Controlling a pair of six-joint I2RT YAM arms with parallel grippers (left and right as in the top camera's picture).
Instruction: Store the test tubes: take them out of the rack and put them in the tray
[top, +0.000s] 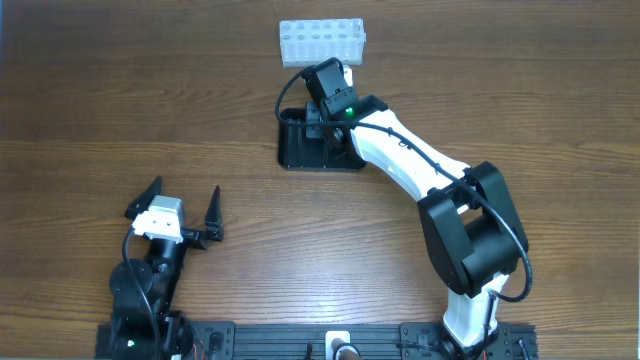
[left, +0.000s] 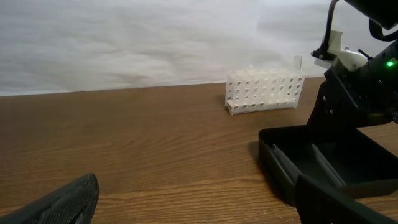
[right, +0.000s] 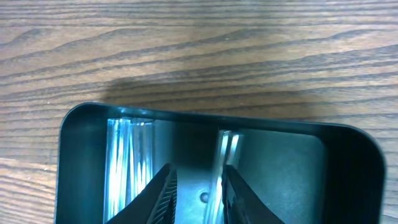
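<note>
A brown wooden table (top: 80, 100) carries everything, with a white wall (left: 124, 43) behind its far edge.

At the left, near its arm's base, the left gripper (top: 186, 188) is over bare wood with its fingers spread wide and nothing between them. It is well apart from the other things.

Toward the middle lies the black tray (top: 291, 155), a single open space inside. Clear tubes (right: 130, 162) lie side by side at one side of it. One more tube (right: 225, 146) lies alone near the middle of the tray floor.

Just beyond the tray, toward the table's far edge, stands the white rack (top: 320, 42), near the tray but not touching it. At one end of it a tube (left: 298, 61) sticks up above the top.

From the right, the right arm reaches across to the tray. The right gripper (right: 198, 190) hangs inside it, fingers only narrowly apart, with tray floor showing in the gap. The lone tube runs just beside one finger; I cannot tell whether they touch.
</note>
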